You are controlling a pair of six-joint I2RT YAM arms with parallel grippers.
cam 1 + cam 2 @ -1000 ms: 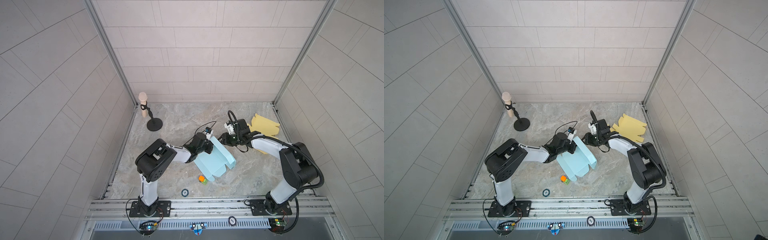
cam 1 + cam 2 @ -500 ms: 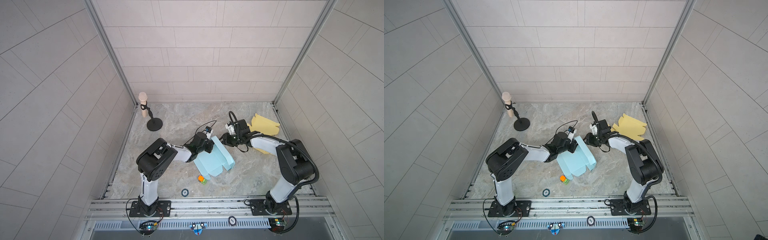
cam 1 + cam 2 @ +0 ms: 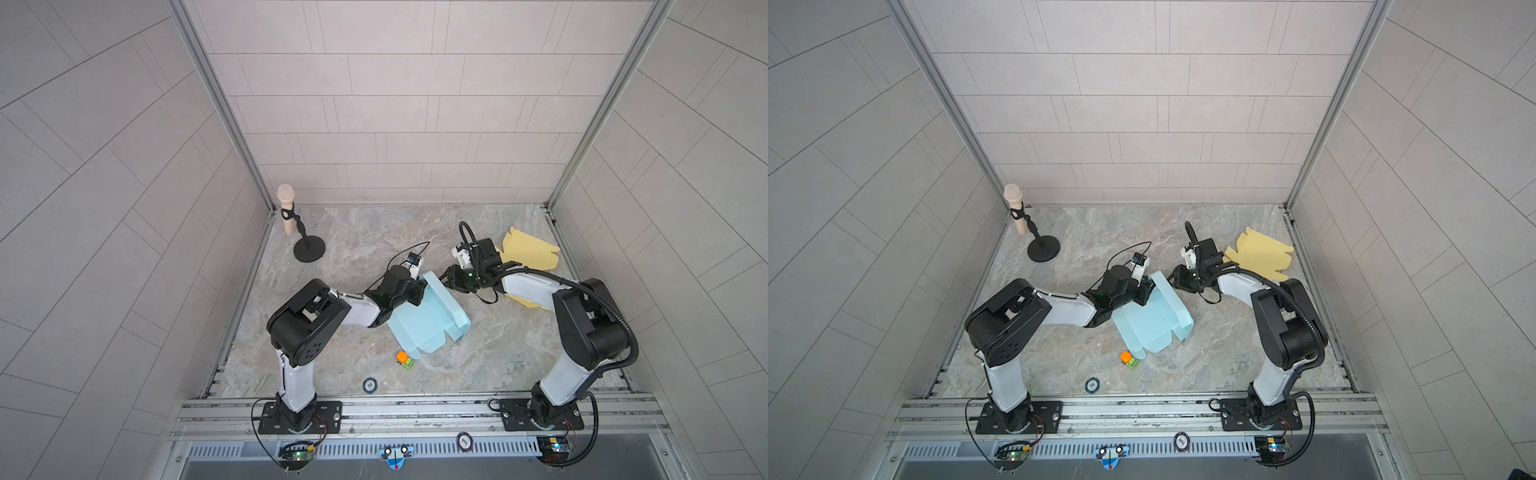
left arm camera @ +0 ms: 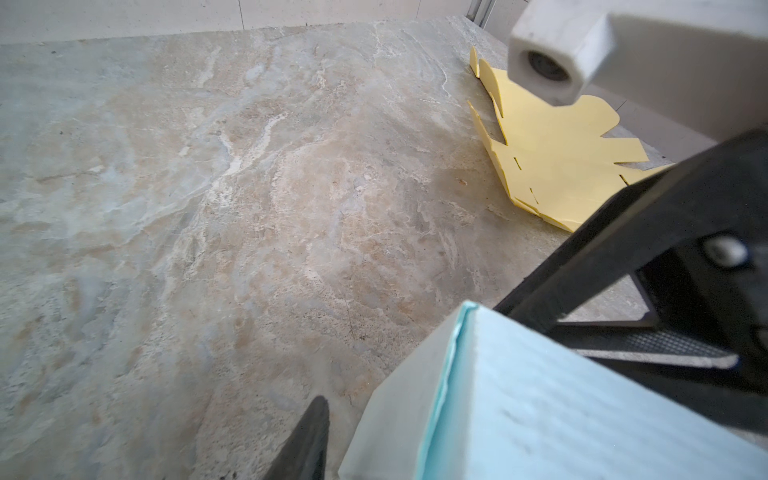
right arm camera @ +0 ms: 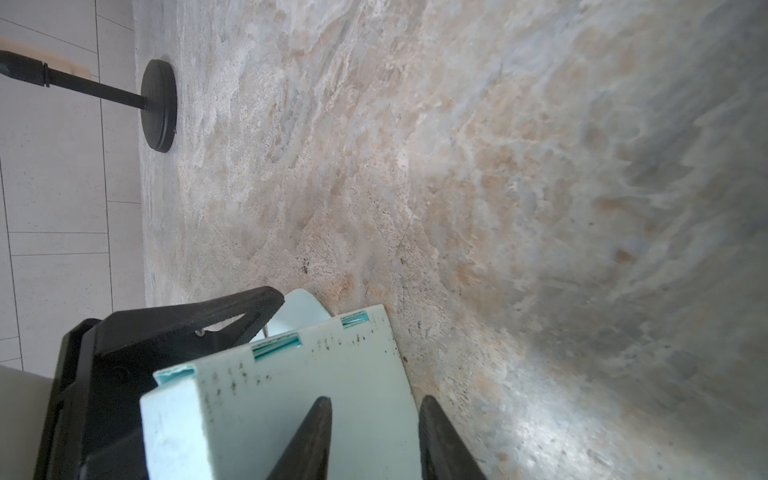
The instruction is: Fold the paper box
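The light blue paper box (image 3: 424, 322) (image 3: 1152, 320) lies part-folded in the middle of the marble floor, its far wall standing up. My left gripper (image 3: 419, 291) (image 3: 1148, 289) is at the far-left corner of that wall. In the left wrist view one finger (image 4: 311, 440) stands a little off the wall (image 4: 540, 407), which hides the other finger. My right gripper (image 3: 446, 276) (image 3: 1173, 276) faces the same corner from the right. In the right wrist view it (image 5: 374, 401) is open, its fingers straddling the edge of the box panel (image 5: 257, 415) and pinching nothing.
A flat yellow paper cut-out (image 3: 532, 253) (image 4: 552, 166) lies at the back right, partly under the right arm. A microphone on a round black stand (image 3: 308, 249) (image 5: 158, 106) is at the back left. Small orange and green blocks (image 3: 404, 360) and a round black token (image 3: 369, 385) lie near the front.
My left gripper's jaws have widened a little at the box corner. The right gripper has edged slightly away from the box. The box has hardly moved.
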